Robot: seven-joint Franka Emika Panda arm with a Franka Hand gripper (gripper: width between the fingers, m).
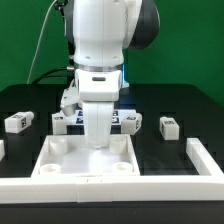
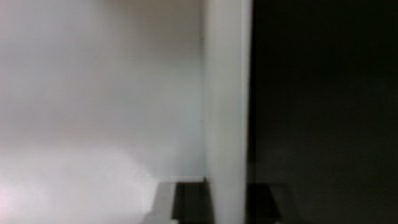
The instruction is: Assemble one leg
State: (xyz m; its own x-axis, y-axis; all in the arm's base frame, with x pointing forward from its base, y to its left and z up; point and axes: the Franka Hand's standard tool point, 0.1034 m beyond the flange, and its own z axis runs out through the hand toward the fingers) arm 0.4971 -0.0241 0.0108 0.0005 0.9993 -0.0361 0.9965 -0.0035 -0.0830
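Observation:
The large white square panel [image 1: 70,165] with round corner sockets lies flat at the front of the black table. My gripper [image 1: 97,140] points straight down at the panel's far edge. In the wrist view the two dark fingers [image 2: 189,203] stand on either side of the panel's thin white rim [image 2: 226,100], and the gripper [image 2: 226,197] looks shut on it. One small white leg [image 1: 17,122] lies at the exterior view's left and another leg [image 1: 169,126] at its right, both apart from the gripper.
The marker board [image 1: 62,121] lies just behind the panel, partly hidden by my arm. A further small white part [image 1: 67,101] sits beside it. A white L-shaped wall [image 1: 205,160] borders the front and the exterior view's right.

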